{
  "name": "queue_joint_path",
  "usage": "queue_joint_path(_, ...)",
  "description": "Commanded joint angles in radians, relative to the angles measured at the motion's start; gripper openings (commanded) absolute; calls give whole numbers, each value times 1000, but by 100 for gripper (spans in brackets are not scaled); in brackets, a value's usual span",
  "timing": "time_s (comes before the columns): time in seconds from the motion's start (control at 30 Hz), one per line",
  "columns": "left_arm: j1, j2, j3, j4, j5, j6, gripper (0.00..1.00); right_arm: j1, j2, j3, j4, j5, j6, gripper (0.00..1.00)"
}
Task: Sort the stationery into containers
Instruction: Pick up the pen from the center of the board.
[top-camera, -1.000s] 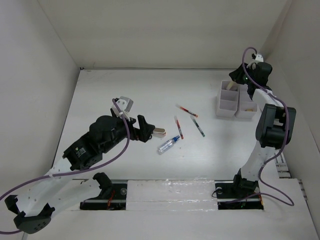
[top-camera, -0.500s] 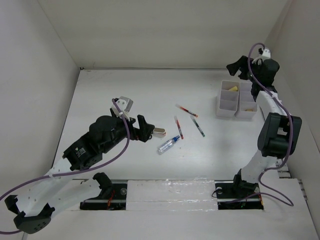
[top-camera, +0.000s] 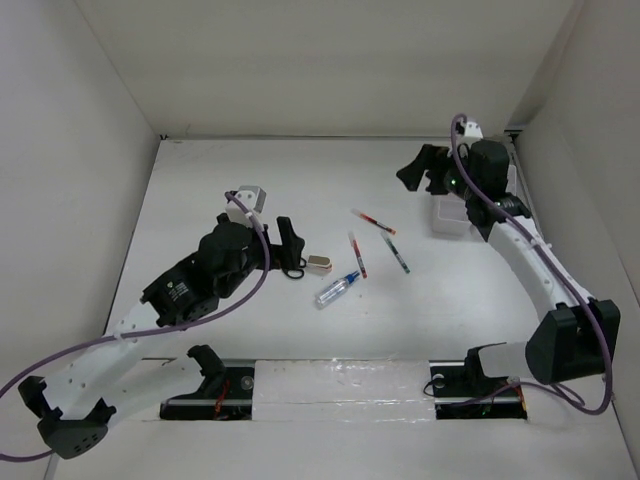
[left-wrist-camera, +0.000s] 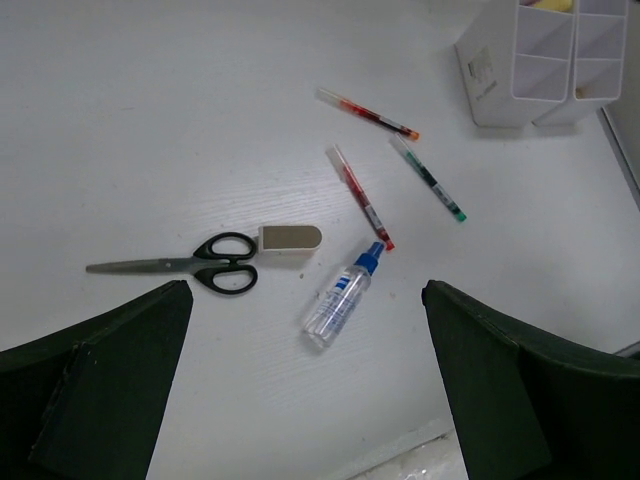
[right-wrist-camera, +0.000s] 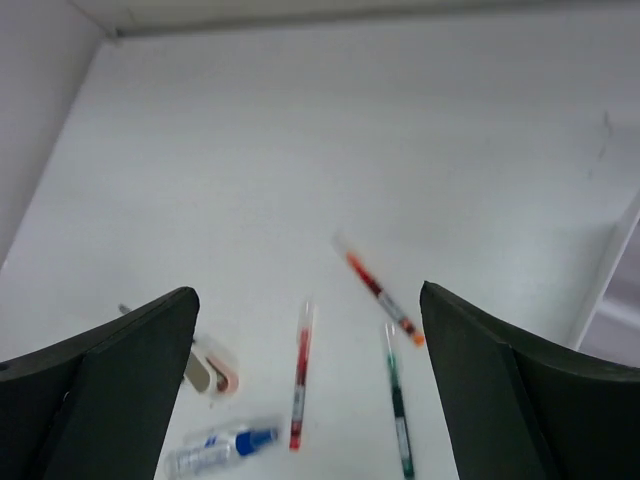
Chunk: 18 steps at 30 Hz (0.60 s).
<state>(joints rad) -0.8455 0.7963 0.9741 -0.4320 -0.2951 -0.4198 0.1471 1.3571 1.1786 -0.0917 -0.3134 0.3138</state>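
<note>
Right gripper (top-camera: 420, 172) swung off bins (left-wrist-camera: 500, 90), left gripper (left-wrist-camera: 305, 290) above scissors (left-wrist-camera: 215, 265), both spread, blades leftward in wrist view

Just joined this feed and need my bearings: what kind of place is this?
Probably a lab robot test cell: a white table boxed in by white walls, two arms bolted at its near edge, staged scissors and a red pen.

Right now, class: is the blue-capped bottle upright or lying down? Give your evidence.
Lying down. The bottle shows its whole length flat on the table, its blue cap close to the tip of a red pen.
</note>
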Motion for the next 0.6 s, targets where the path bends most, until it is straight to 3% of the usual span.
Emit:
queue_joint_path(0.0, 5, 40, 72, -33, -102, -68, 100, 35, -47, -89, -107, 92, 18, 98)
queue_joint_path(0.07, 5, 64, 83, -42, -115, -79, 100, 51, -59, -108, -186, 149, 39, 94)
queue_joint_path(0.33, 37, 122, 83, 13, -58, -165, 100, 153, -130, -249, -232, 329, 99, 82)
queue_joint_path(0.57, 37, 263, 150, 58, 13, -210, 100, 226, -151, -272, -267, 353, 160, 76)
